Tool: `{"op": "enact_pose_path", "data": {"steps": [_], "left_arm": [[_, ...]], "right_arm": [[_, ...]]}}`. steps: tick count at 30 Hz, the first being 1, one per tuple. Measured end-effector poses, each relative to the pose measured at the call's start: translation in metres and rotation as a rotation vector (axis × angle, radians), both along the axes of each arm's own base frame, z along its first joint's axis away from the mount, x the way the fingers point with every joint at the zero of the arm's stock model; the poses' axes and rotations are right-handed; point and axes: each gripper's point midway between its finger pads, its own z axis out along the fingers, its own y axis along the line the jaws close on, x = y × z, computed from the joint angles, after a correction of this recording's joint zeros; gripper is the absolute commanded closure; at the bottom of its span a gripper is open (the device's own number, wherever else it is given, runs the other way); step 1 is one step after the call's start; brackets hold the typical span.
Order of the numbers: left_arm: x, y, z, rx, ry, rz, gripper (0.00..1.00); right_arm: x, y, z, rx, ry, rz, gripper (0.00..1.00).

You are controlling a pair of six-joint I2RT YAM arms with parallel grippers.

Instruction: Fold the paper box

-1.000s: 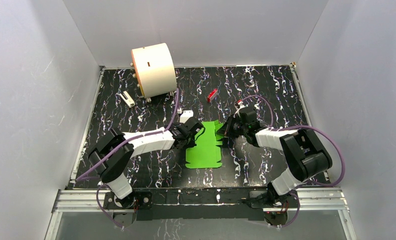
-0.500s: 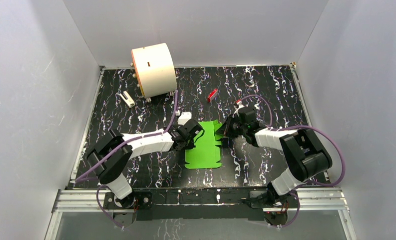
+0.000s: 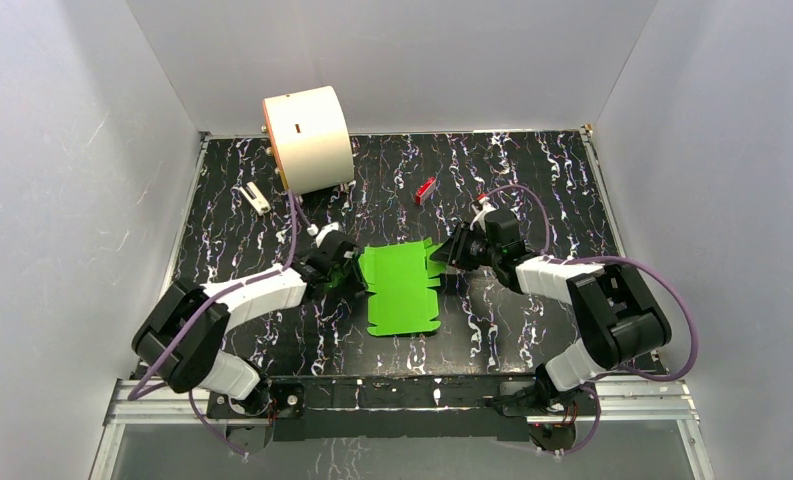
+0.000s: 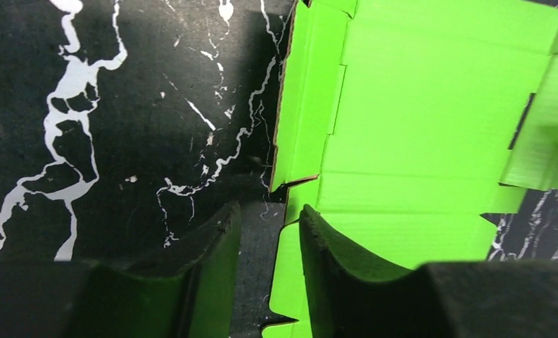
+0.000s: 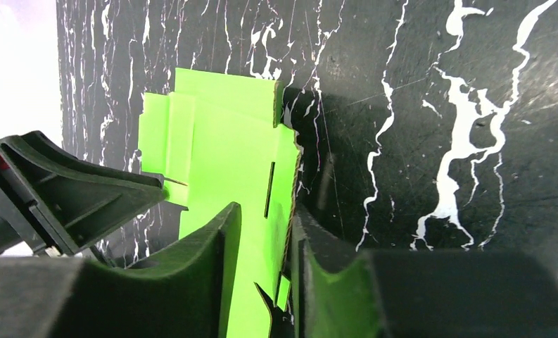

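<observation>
Around the work: cream cylinder (image 3: 310, 140) sits in the far-left corner of the bench (image 3: 532, 180). A small white piece (image 3: 257, 198) lies by the left edge, just nearer than the cylinder. The red block (image 3: 425, 189) is toward the far edge, about mid-width. All three are well apart from the sheet and from both arms. Purple cables loop along each arm, above the bench.

The paper box (image 3: 404, 290) is a flat green creased sheet with flaps. It lies mid-bench, a little toward the near edge, between the two grippers. I see most of it lying flat. A flap on its right side, at the far end, looks tilted up, though I can't confirm that.

The left gripper (image 4: 270, 215) is low at the sheet's left edge. Its jaws are narrowly apart, with bare bench showing between them. The notched left flap edge runs into the gap, close to the finger on the sheet side. I can't tell whether it touches.

The right gripper (image 5: 265, 211) is at the sheet's right edge, far end. Its jaws are also narrowly apart. The card's cut edge runs up through the gap, right against the outer finger, with the gap wider than the card. Neither pair is clamped on it.
</observation>
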Motion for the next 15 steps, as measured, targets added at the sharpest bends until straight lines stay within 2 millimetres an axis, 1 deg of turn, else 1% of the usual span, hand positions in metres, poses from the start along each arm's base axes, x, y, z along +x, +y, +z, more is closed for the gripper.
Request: {"op": "enact_pose_path", "data": {"steps": [2, 7, 11, 15], "left_arm": [[0.000, 0.003, 0.002, -0.028, 0.004, 0.010, 0.54], [0.000, 0.012, 0.006, -0.104, 0.001, 0.036, 0.47], [0.008, 0.013, 0.011, -0.174, -0.003, 0.041, 0.45], [0.020, 0.009, 0.016, -0.228, -0.019, 0.033, 0.46]], "right_arm": [[0.001, -0.002, 0.002, 0.006, -0.007, 0.001, 0.51], [-0.002, -0.007, 0.001, 0.019, -0.006, 0.009, 0.41], [-0.007, -0.015, 0.001, 0.029, -0.011, 0.008, 0.33], [-0.011, -0.024, 0.001, 0.033, -0.015, 0.000, 0.30]]}}
